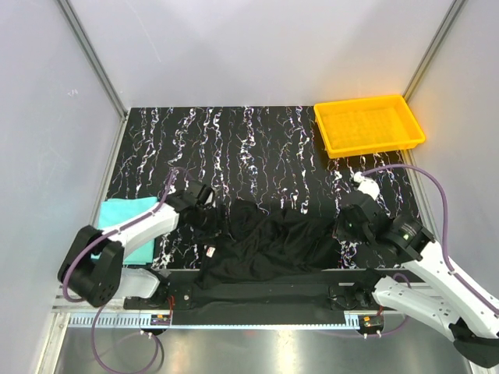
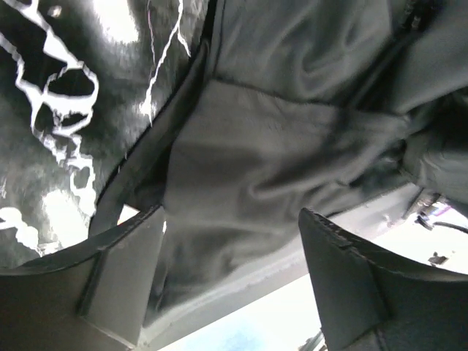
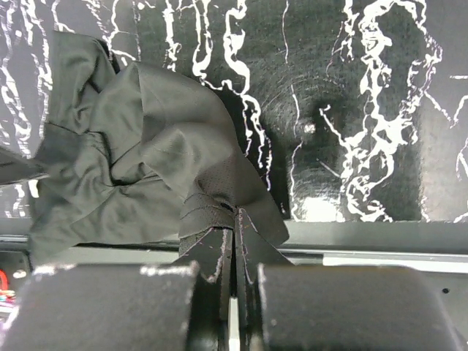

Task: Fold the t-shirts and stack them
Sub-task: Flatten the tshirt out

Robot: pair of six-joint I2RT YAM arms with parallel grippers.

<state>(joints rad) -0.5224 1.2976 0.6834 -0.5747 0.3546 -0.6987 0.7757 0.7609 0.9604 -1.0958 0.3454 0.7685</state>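
Note:
The black t-shirt (image 1: pixel 265 241) lies crumpled along the near edge of the table, with a small pale label (image 1: pixel 210 251) on its left part. The teal t-shirt (image 1: pixel 125 214) lies flat at the left edge, partly under my left arm. My left gripper (image 1: pixel 204 195) is at the black shirt's left end. In the left wrist view it (image 2: pixel 232 216) stands open, with wrinkled black cloth (image 2: pixel 278 131) just beyond the fingers. My right gripper (image 1: pixel 341 230) is at the shirt's right end. In the right wrist view it (image 3: pixel 234 213) is shut on a fold of the black t-shirt (image 3: pixel 146 139).
A yellow plastic tray (image 1: pixel 374 146) stands at the back right corner of the black marbled table top (image 1: pixel 257 148). Grey walls enclose the table on the left, back and right. A metal rail (image 1: pixel 257 292) runs along the near edge.

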